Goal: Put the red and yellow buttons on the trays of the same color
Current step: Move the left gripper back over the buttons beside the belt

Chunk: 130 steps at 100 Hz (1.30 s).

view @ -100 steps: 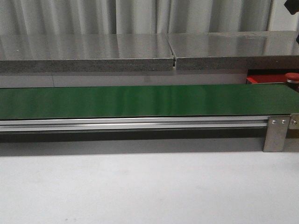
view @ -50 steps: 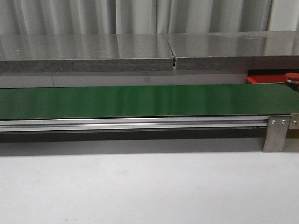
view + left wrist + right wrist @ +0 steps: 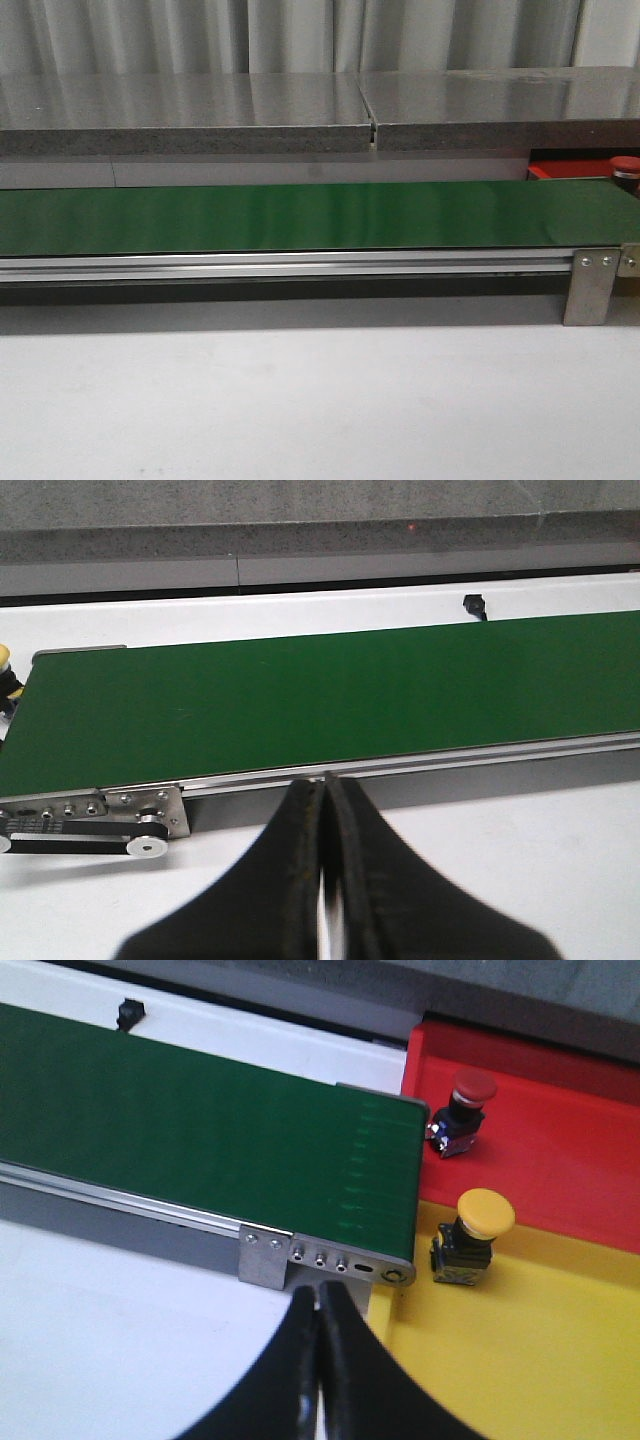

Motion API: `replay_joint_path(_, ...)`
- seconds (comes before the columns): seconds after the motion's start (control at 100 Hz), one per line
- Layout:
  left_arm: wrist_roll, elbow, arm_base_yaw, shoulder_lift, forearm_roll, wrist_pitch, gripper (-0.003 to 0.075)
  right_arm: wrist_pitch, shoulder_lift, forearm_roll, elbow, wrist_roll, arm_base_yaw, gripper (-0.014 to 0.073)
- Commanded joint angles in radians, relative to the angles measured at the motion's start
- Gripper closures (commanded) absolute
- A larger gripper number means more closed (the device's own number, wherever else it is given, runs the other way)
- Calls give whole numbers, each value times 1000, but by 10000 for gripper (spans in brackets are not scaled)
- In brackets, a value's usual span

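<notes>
Both my grippers are empty, jaws pressed together: the left gripper point(image 3: 325, 780) hangs over the white counter point(image 3: 320, 400) just short of the green belt point(image 3: 300, 215), and the right gripper point(image 3: 318, 1295) sits by the belt's end bracket point(image 3: 268, 1250). In my right wrist view a red button point(image 3: 465, 1105) already stands on the red tray point(image 3: 560, 1150), close to the belt's end, and a yellow button point(image 3: 478, 1230) stands on the yellow tray point(image 3: 520, 1360) just beside the border between the two trays. The belt itself carries nothing in any view, so I judge the step in hand is waiting for the next button, or the sorting may be complete; I cannot tell which. To do it well, I would part the jaws before descending, come down straight over the domed cap, and close on the grey base below the cap, where the sides are flatter. With a grasp near the belt's end I'd keep clear of the bracket and tray rims. On release, I'd set the button upright, apart from the one already there.
</notes>
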Motion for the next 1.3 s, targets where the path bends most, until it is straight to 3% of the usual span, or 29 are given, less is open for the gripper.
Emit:
replay_joint_path(0.0,-5,-25,-8,7,-12,-74,739,-50,-72,-5,-7,-11,-1,661)
replay_joint_path(0.31,-7,-25,-8,20,-1,-74,740,23,-168,-4,9,-11,-1,661)
replay_joint_path(0.55,-74,-97,20,170,8,-74,739,36,-168,-4,9,-11,-1,661)
replay_joint_path(1.08,-95,-315,319,560,-12,-22,732,35,-168,-4,9,-11,-1,661)
replay_joint_path(1.18,-93,-336,379,610,-12,-4,634,35,-168,-4,9,-11,-1,661)
replay_joint_path(1.29,-91,-355,414,655,-11,-1,400,35,-168,-4,9,-11,-1,661)
